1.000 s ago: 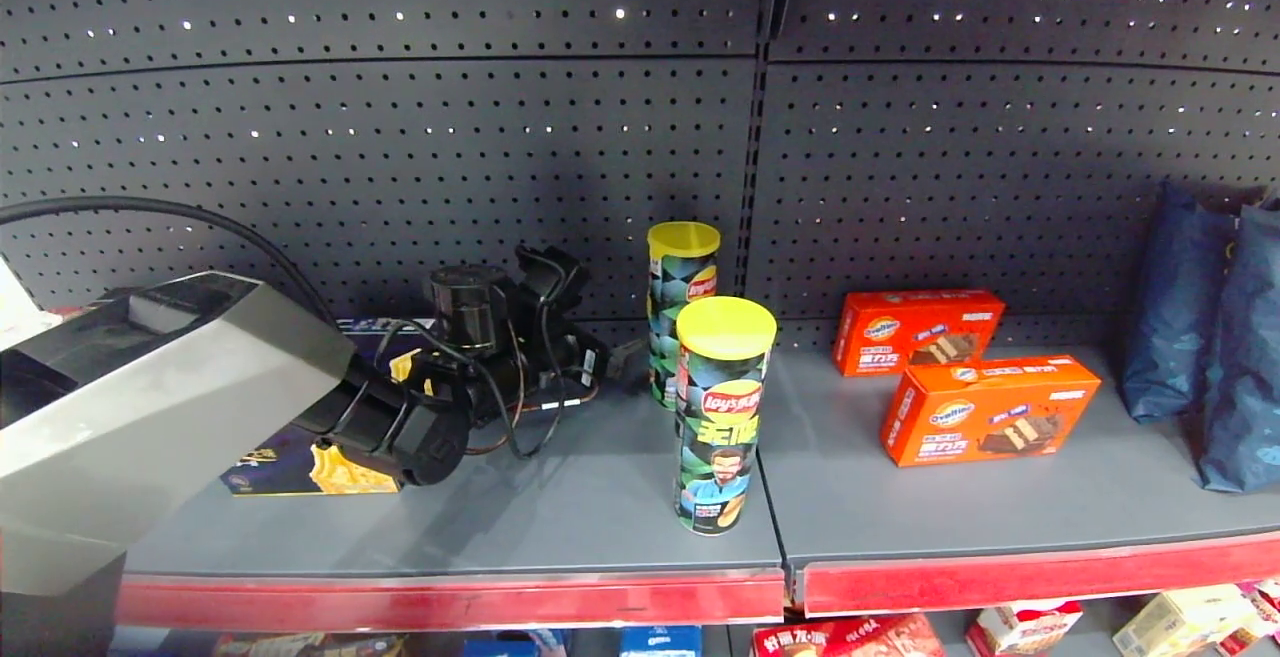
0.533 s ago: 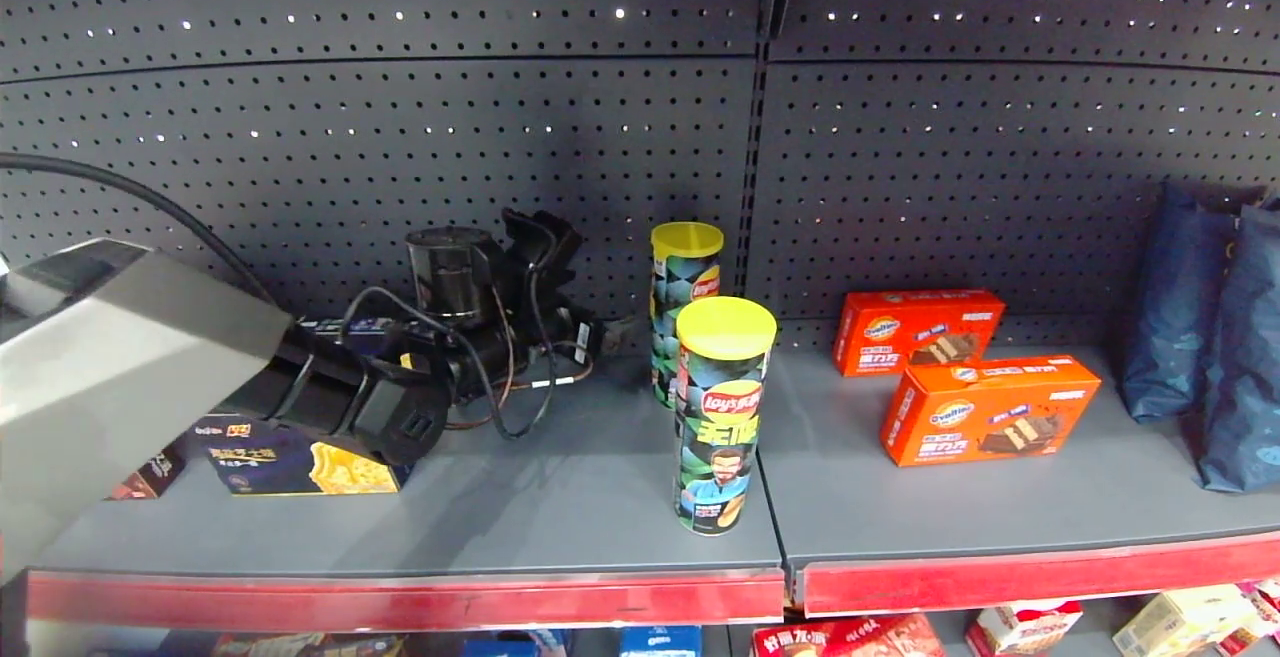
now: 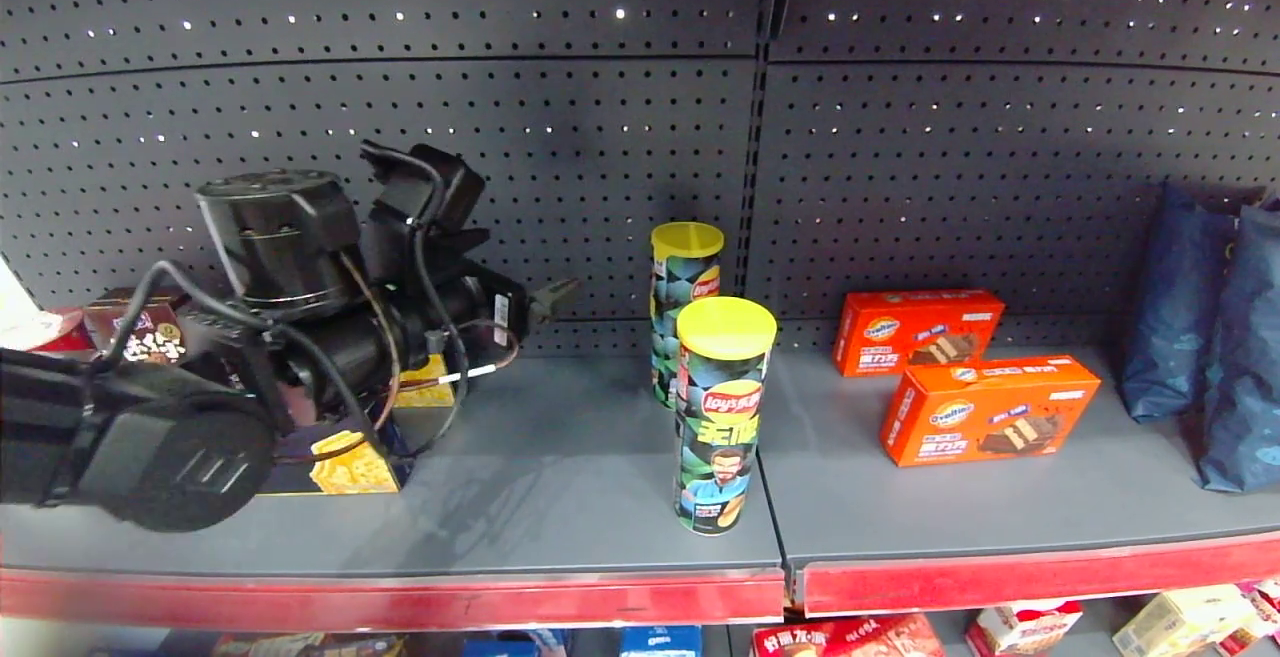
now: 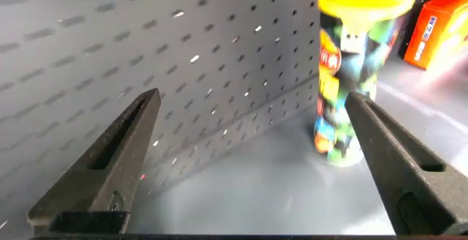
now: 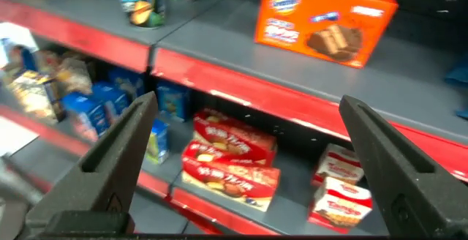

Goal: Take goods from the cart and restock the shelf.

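Grey shelf (image 3: pixel 560 497) carries orange boxes (image 3: pixel 985 407), yellow-lidded cans (image 3: pixel 722 407) and, under the left arm, a dark box (image 3: pixel 350 467). Left gripper (image 4: pixel 248 108) hovers near the rear can, fingers apart, empty; right gripper (image 5: pixel 245 108) fingers likewise apart.

On the grey shelf (image 3: pixel 560 497) before me a yellow-lidded can (image 3: pixel 722 415) stands upright, a second can (image 3: pixel 683 307) just behind at eleven o'clock, an orange box (image 3: pixel 985 409) lying at three o'clock, a second orange box (image 3: pixel 915 330) behind it, a dark box (image 3: pixel 350 467) at nine.
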Robot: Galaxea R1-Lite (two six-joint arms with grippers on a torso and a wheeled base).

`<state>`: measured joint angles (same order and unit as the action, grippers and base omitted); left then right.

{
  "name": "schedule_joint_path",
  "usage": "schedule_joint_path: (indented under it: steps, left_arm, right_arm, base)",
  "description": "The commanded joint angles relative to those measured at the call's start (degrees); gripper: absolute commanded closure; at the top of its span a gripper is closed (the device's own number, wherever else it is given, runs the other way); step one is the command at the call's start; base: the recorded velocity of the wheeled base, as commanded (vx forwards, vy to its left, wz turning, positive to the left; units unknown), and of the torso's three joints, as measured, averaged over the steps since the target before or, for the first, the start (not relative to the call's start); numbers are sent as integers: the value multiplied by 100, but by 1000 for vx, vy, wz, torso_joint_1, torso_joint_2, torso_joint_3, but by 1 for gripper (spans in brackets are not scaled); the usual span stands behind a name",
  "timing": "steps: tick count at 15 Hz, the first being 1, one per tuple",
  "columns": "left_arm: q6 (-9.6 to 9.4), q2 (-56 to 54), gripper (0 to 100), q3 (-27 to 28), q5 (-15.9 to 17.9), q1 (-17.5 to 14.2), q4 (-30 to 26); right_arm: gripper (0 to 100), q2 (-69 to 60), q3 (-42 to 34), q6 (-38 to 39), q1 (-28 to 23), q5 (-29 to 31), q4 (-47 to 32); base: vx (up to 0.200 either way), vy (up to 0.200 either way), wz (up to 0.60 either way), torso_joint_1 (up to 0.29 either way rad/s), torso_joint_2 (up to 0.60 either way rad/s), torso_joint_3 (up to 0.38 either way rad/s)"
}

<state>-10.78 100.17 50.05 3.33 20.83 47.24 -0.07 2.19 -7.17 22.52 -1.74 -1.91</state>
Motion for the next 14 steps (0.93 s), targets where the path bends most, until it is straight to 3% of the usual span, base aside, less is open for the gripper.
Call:
schedule_joint_path:
  steps: [1, 2, 3, 4, 6, 8, 9, 11, 14]
  left_arm:
    - [-12, -1659, 0, -1200, -359, 140, -13]
    - [-12, -1659, 0, -1200, -359, 140, -13]
    - [-21, -2432, 0, -1841, -394, 158, -13]
    - [-12, -2652, 0, -2000, -394, 158, -101]
    - [-12, -2836, 0, -2158, -438, 149, -338]
    - [-12, -2819, 0, -2175, -429, 149, -329]
    - [-12, -2696, 0, -2193, -403, 131, -312]
    - [-21, -2538, 0, -2272, -394, 131, -162]
    - [-21, -2335, 0, -2509, -342, 123, 5]
  right_arm:
    - [0, 7, 9, 22, -28, 60, -11]
    - [0, 7, 9, 22, -28, 60, -11]
    - [0, 333, 211, 14, -590, 289, 7]
    - [0, 1194, 906, 110, -678, 218, 33]
    - [0, 2732, 1943, 418, -467, -204, 112]
    - [0, 3927, 2391, 365, -186, -309, 578]
    - [0, 5281, 2681, 374, 315, -221, 1378]
    - [0, 6274, 3059, 418, 851, -37, 1387]
    - [0, 7583, 3551, 453, 1044, -37, 1404]
  base:
    - [0, 0, 0, 0, 0, 0]
    - [0, 0, 0, 0, 0, 0]
    - [0, 0, 0, 0, 0, 0]
    - [0, 0, 0, 0, 0, 0]
    - [0, 0, 0, 0, 0, 0]
    - [0, 0, 0, 0, 0, 0]
    - [0, 0, 0, 0, 0, 0]
    - [0, 0, 0, 0, 0, 0]
    - [0, 0, 0, 0, 0, 0]
